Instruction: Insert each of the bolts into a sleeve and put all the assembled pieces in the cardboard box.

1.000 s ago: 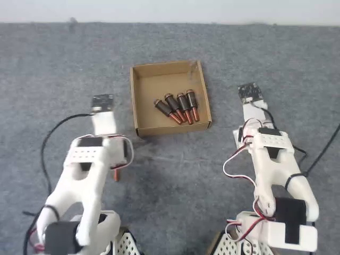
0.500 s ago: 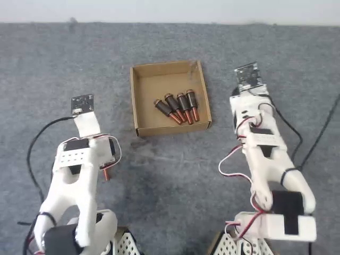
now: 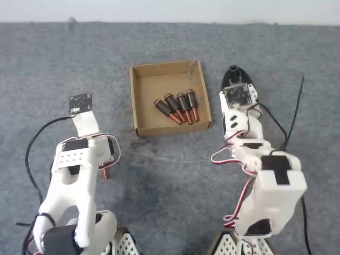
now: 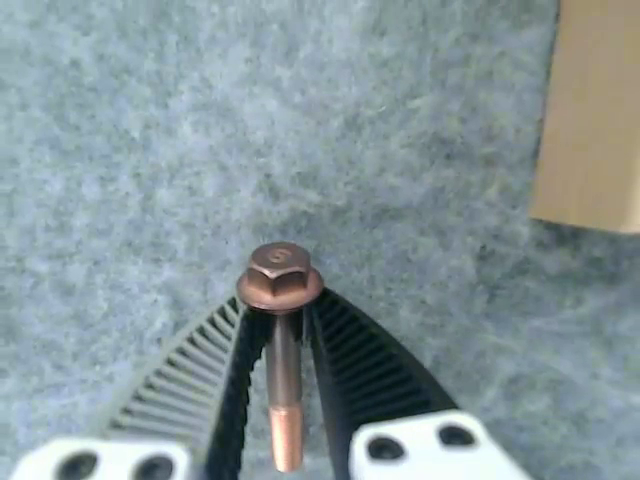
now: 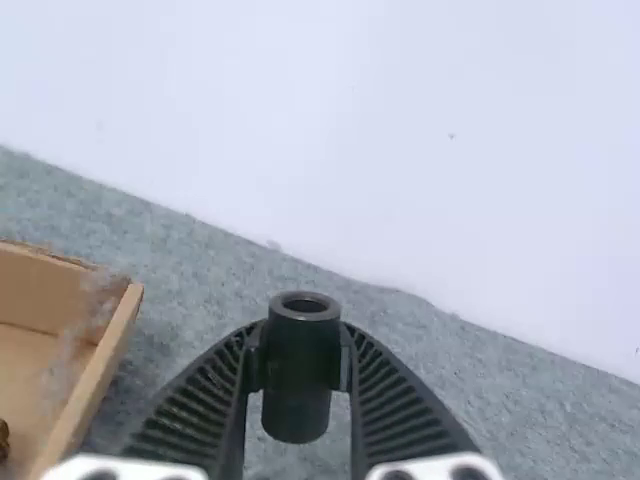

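Observation:
My left gripper [image 4: 281, 312] is shut on a copper hex-head bolt [image 4: 284, 345], held over the grey carpet to the left of the cardboard box [image 3: 159, 84]. The bolt's tip [image 3: 104, 173] pokes out beside the left arm in the high view. My right gripper [image 5: 300, 335] is shut on a black sleeve [image 5: 298, 370], open end facing outward, to the right of the box near its far corner [image 5: 60, 330]. The sleeve [image 3: 232, 74] shows dark at that arm's end. Several assembled pieces [image 3: 177, 109] lie side by side in the box.
Grey carpet covers the table up to a white wall [image 5: 350, 120] at the far edge. One side wall of the box [image 4: 590, 120] shows in the left wrist view. Cables [image 3: 289, 122] trail beside the right arm.
The right arm has stretched forward and swung slightly left, carrying the sleeve farther from its base. The left arm shifted left with the bolt, then held nearly still.

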